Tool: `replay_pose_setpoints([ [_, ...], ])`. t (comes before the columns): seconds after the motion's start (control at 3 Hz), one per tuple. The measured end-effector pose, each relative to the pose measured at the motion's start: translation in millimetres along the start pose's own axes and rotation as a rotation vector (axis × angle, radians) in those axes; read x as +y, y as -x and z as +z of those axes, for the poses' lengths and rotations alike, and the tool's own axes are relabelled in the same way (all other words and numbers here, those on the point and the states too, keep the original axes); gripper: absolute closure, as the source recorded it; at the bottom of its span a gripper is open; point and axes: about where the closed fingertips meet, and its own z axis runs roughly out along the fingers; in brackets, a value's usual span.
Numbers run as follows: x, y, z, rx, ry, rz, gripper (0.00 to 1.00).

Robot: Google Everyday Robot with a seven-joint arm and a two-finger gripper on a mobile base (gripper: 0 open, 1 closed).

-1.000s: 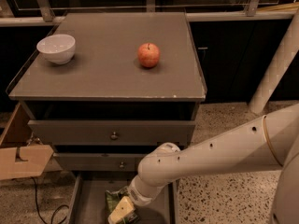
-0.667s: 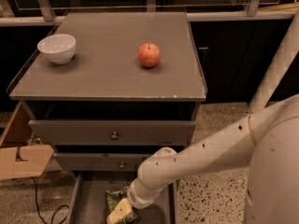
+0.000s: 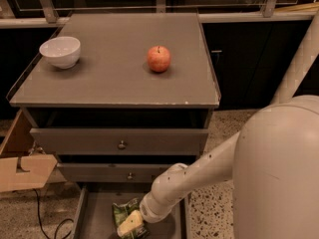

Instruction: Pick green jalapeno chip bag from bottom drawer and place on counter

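- Gripper (image 3: 133, 221), at the end of the pale arm (image 3: 199, 171): at 6 o'clock in the view, down inside the bottom drawer (image 3: 79, 214).
- Gripper state: cannot tell. Spread, pressed together or pinching, not readable from this angle.
- Green jalapeno chip bag (image 3: 121, 211): on the floor of the bottom drawer, crinkled, partly covered by the gripper. Green edges visible at 10 o'clock and at 6 o'clock of the gripper.
- Contact: gripper against the bag or just above it; hold or no hold, cannot tell.
- Bottom drawer: pulled out toward the camera, lowest of three, at 6 o'clock of the cabinet front.
- Upper drawers: two, each with a small round knob, upper knob (image 3: 121, 144) and lower knob (image 3: 130, 176). Top one slightly out, with a dark gap beneath the counter (image 3: 124, 88).
- Counter: flat grey-brown top with a chipped front edge, filling the upper half of the view.
- Apple (image 3: 158, 59): red, upright on the counter, toward 3 o'clock from the counter's middle.
- Bowl (image 3: 60, 51): white, on the counter near its left edge, at 9 o'clock of the apple and well apart from it.
- Arm routing: from the large pale robot body (image 3: 279, 173) at 4 o'clock, running down and left, past the front of the lower knobbed drawer, into the bottom drawer.
- Cardboard piece (image 3: 20, 171): at 8 o'clock, beside the cabinet's left side.
- Dark cable (image 3: 44, 215): on the speckled floor (image 3: 214, 213), at 7 o'clock.
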Motion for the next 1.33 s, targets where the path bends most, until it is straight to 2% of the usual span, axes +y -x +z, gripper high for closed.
replay_pose_setpoints([
  [0.33,-1,0,2,-0.001,0.001,0.006,0.0],
  [0.67,-5,-2,24,0.017,-0.003,0.025,0.0],
  [1.0,-15,9,49,-0.018,0.009,0.069,0.0],
  [1.33,-15,9,49,-0.018,0.009,0.069,0.0],
])
